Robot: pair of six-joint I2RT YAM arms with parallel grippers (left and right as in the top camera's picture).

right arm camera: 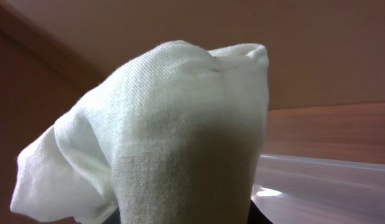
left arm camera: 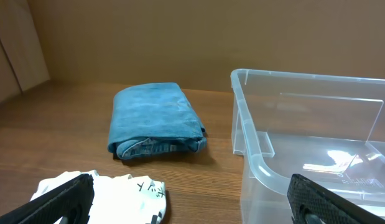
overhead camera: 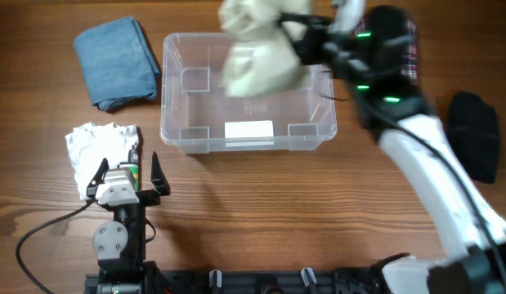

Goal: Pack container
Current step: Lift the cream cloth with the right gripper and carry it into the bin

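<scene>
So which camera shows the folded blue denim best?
Left wrist: the denim lies close, unobstructed, folds clear. Overhead shows it smaller, from above, left of the container. Right wrist shows none of it; a cream cloth fills it.

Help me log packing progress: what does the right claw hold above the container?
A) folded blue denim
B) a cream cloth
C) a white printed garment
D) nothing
B: the right claw is shut on a cream cloth hanging over the container, while the blue denim and the white printed garment lie on the table.
</scene>
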